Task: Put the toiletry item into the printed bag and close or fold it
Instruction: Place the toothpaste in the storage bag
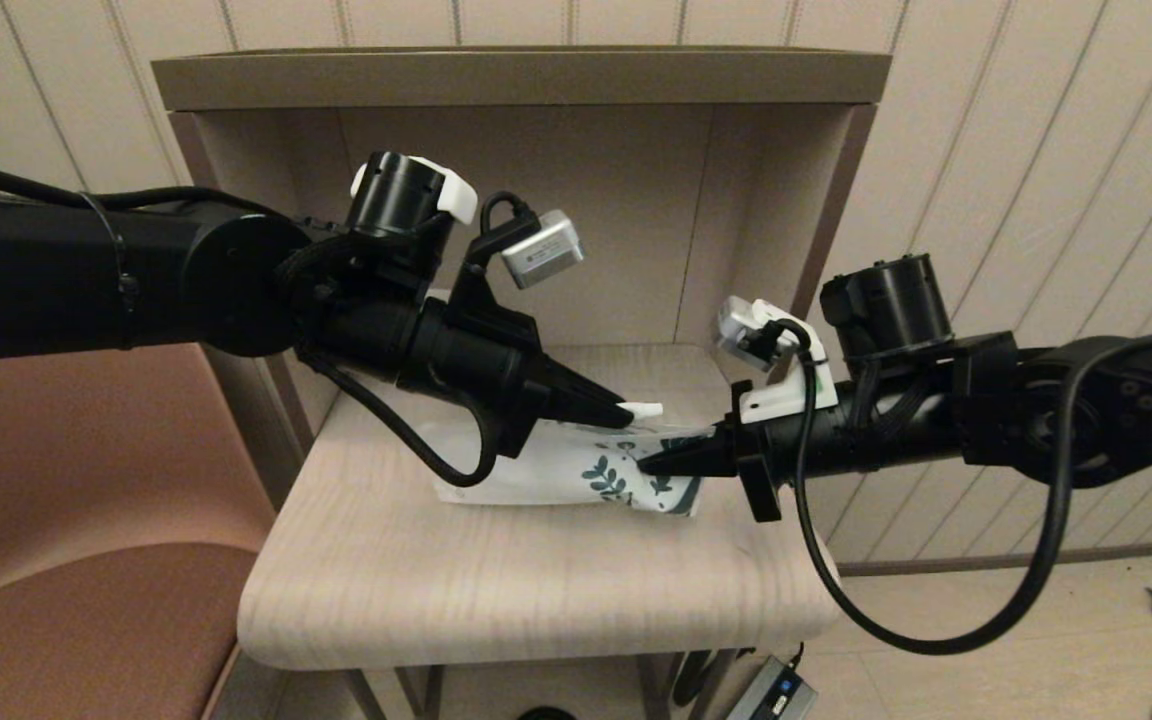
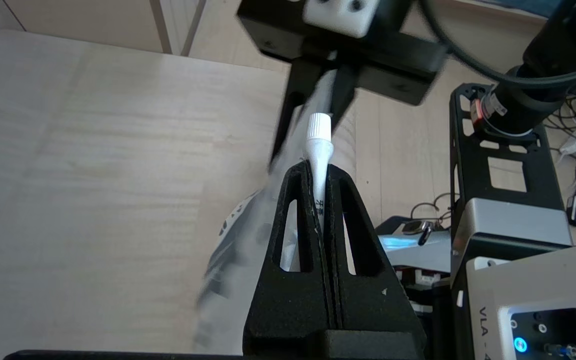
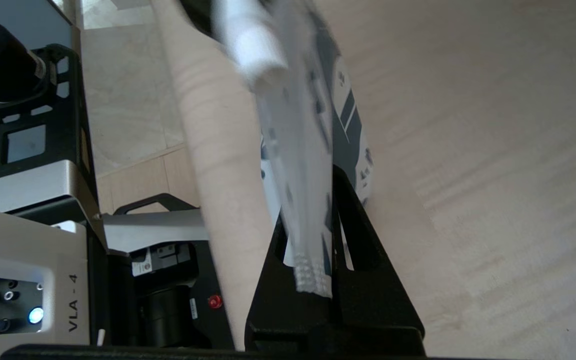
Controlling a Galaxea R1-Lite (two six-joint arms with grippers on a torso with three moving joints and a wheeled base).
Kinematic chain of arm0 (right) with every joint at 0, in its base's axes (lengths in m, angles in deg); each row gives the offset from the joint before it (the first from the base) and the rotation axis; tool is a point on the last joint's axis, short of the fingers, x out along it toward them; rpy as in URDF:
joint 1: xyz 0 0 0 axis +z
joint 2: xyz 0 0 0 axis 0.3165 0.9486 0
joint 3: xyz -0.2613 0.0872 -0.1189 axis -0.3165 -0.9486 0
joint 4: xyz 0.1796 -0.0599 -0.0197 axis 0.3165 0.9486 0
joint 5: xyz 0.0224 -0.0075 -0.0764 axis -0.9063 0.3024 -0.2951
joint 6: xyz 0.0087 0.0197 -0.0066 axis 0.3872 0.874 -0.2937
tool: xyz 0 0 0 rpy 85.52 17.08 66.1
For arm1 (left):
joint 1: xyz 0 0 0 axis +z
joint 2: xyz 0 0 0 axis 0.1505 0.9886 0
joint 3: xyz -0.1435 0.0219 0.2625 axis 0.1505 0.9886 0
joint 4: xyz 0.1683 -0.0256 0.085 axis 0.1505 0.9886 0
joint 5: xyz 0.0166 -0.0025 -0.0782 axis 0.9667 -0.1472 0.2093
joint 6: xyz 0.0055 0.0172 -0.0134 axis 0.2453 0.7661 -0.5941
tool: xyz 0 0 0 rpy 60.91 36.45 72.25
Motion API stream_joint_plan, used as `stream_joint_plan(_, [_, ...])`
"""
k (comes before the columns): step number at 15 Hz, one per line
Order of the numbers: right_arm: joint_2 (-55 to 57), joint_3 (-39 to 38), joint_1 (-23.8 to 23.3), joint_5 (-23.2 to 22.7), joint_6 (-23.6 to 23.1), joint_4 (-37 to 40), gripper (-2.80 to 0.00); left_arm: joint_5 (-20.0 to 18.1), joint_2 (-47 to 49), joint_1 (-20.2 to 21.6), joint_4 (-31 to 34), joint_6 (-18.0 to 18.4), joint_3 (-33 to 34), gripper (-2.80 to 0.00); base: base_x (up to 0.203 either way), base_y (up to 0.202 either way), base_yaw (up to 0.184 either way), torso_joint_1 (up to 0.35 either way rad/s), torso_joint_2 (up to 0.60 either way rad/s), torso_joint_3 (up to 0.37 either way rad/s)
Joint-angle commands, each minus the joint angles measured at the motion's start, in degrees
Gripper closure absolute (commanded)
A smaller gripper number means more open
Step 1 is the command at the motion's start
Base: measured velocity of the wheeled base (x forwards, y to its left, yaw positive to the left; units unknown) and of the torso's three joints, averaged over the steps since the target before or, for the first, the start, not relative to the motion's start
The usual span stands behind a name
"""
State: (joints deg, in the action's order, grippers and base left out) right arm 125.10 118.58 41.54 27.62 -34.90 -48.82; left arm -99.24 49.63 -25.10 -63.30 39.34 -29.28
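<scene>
The toiletry item is a small white tapered tube, and my left gripper is shut on it, cap end sticking out past the tips. In the left wrist view the tube stands between the closed fingers of the left gripper, its cap pointing at the right gripper. The printed bag lies on the wooden table, its teal leaf end lifted. My right gripper is shut on that end. In the right wrist view the bag runs up from the right gripper, with the tube just beyond it.
The light wood table sits in a niche with a back wall and side panels close behind both arms. A brown seat stands at the left. A power adapter lies on the floor under the table's front edge.
</scene>
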Motion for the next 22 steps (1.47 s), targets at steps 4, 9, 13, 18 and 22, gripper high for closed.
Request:
stream_joint_plan(4, [-1.48,-0.45,-0.06,-0.25,-0.13,-0.06,0.0,0.95,1.02,0.09,0.22,0.24,0.09,0.0,0.0,0.0,0.0,0.0,0.0,0.0])
stream_joint_plan(9, [-1.3,-0.62,-0.15,-0.25,-0.13,-0.06,0.0,2.14,-0.06,0.43,1.29,0.2,-3.17,0.0,0.0,0.0,0.0,0.0,0.0,0.0])
stream_joint_plan(13, [-1.3,-0.8,-0.15,-0.34,-0.13,-0.06,0.0,2.18,-2.16,0.44,5.25,0.28,-4.76,0.0,0.0,0.0,0.0,0.0,0.0,0.0])
stream_joint_plan(18, [-1.3,-0.8,-0.15,-0.34,-0.13,-0.06,0.0,2.27,-2.67,0.1,6.02,1.79,0.09,0.0,0.0,0.0,0.0,0.0,0.0,0.0])
stream_joint_plan(22, [-1.15,-0.71,-0.15,-0.34,-0.13,-0.15,0.0,2.36,-2.59,0.01,6.02,1.83,0.18,0.0,0.0,0.0,0.0,0.0,0.0,0.0])
